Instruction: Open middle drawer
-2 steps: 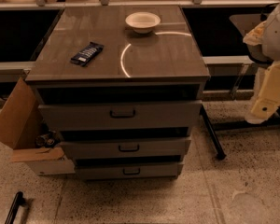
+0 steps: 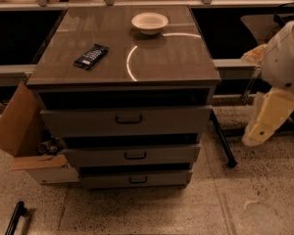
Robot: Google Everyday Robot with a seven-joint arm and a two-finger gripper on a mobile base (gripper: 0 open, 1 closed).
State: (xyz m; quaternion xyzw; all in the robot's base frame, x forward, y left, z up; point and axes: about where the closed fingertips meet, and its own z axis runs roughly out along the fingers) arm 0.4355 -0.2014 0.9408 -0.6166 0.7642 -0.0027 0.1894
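At the centre of the camera view stands a low grey cabinet (image 2: 176, 65) with three drawers stacked one under another. The middle drawer (image 2: 103, 156) sits between the taller-fronted top drawer (image 2: 83, 122) and the shortest-fronted bottom drawer (image 2: 103, 180). Its small dark handle (image 2: 135, 155) is at the centre of its flat front. A dark gap runs above that front, as above the other two, and none of its inside shows.

On the cabinet's glossy top, a white bowl (image 2: 149, 22) rests near the back edge. A dark packet (image 2: 91, 56) lies at an angle toward the left side, well apart from the bowl. A bright curved reflection arcs across the surface in front of the bowl.

To the right of the cabinet hangs the robot's cream-coloured arm (image 2: 286, 53). Below it the gripper (image 2: 264, 119) slants down and to the left, at about the height of the top and middle drawers and well apart from the middle drawer's handle. The gripper is open.

Against the cabinet's left side sits an open cardboard box (image 2: 17, 126), its flap raised. On the speckled floor (image 2: 186, 209) a black bar (image 2: 14, 218) lies in the lower left corner, and a slanted black leg (image 2: 221, 141) stands just right of the cabinet.
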